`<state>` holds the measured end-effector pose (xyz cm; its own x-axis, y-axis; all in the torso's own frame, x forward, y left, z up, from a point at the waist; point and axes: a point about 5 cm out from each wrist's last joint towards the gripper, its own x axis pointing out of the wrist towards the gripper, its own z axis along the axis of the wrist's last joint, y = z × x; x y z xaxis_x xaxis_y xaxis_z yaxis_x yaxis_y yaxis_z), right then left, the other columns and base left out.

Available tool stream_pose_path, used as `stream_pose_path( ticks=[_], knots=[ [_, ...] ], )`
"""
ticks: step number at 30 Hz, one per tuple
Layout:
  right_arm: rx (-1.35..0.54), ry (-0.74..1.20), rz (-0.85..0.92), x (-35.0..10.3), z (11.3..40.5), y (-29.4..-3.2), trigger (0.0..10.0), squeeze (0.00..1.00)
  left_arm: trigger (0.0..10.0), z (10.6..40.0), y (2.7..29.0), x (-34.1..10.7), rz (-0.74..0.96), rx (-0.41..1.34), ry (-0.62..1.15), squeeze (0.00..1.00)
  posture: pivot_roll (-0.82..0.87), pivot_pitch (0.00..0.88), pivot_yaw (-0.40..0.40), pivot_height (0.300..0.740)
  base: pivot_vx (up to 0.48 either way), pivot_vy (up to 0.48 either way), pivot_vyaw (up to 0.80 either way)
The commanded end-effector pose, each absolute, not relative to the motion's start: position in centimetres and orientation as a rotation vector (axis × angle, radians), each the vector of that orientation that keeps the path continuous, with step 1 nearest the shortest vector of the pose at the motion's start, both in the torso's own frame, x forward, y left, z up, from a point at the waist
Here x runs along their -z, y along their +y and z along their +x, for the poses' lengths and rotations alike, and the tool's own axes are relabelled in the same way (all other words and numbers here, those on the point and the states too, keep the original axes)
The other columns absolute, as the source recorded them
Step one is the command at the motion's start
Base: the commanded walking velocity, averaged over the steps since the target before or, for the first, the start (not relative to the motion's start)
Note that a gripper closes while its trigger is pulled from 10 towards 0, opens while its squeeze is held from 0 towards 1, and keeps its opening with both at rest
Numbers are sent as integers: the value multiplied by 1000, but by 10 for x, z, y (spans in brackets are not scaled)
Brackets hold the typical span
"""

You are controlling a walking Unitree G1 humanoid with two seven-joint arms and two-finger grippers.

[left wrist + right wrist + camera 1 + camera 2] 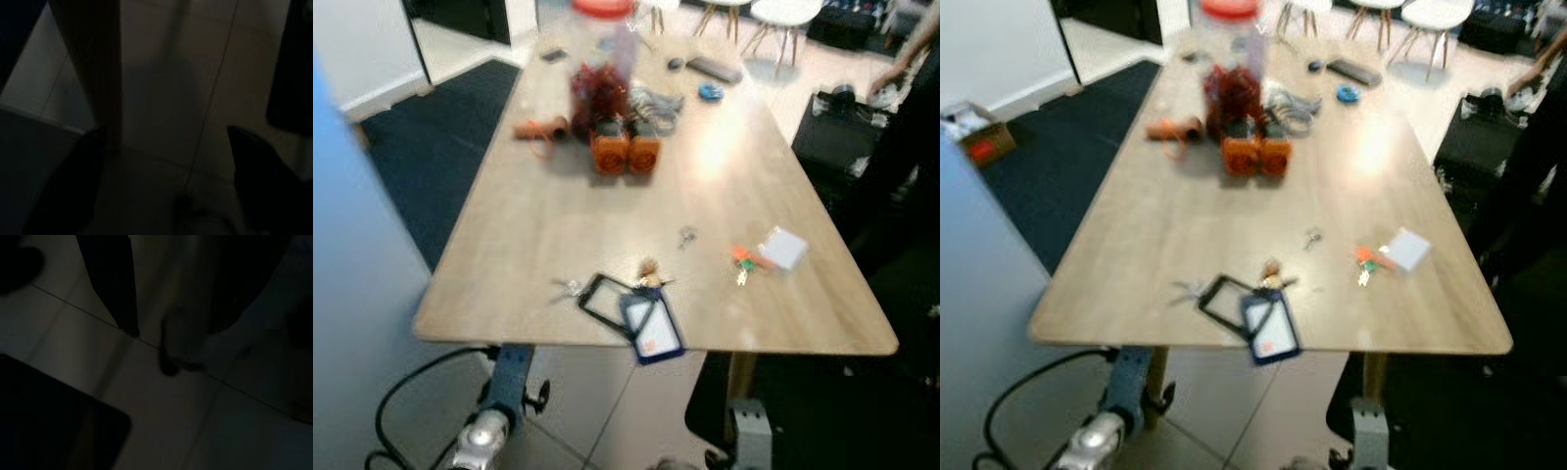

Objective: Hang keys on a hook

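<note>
Nearest us, the wooden table (558,225) carries a blue badge holder (651,328) overhanging its near edge. Just beyond the holder lie small keys (649,274); their long axis is too blurred to tell. A cardboard box (974,137) shows in our right eye view. Our left gripper (161,161) hangs over floor tiles, fingers spread apart. We cannot tell the right gripper's state.
</note>
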<state>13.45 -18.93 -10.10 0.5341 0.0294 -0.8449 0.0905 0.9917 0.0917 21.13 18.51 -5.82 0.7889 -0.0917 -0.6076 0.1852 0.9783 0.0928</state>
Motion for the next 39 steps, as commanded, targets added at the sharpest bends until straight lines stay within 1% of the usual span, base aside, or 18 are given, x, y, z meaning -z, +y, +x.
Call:
stream_pose_path(
  ticks=[1,3,5,19,26,28,35,38,39],
  knots=[
    [37,1010,143,102,134,-185,10000,0,10000,208,188,59,161,148,653,0,74,53,-33,740,0,-360,0],
    [37,1010,143,102,134,-185,10000,0,10000,208,189,59,162,147,654,0,74,53,-33,740,0,-360,0],
    [35,1014,142,102,134,-185,10000,0,10000,208,192,61,151,119,673,0,77,54,-34,740,0,0,0],
    [32,1023,137,102,132,-187,10000,0,10000,210,189,60,161,128,678,0,75,43,-37,740,0,0,0],
    [38,1033,138,103,128,-189,10000,0,10000,213,188,60,184,119,687,0,75,40,-36,740,0,0,0],
    [40,1050,131,105,123,-190,10000,0,10000,216,187,58,191,119,680,0,75,40,-36,740,0,0,0],
    [59,1060,143,107,119,-187,10000,0,10000,219,191,56,216,127,677,0,71,43,-9,740,0,0,0],
    [62,1060,147,107,119,-187,10000,0,10000,218,192,56,224,131,681,0,73,45,-10,740,0,0,0],
    [60,1063,143,107,119,-188,10000,0,10000,218,191,57,221,132,683,0,80,46,-31,740,0,0,0]
  ],
)
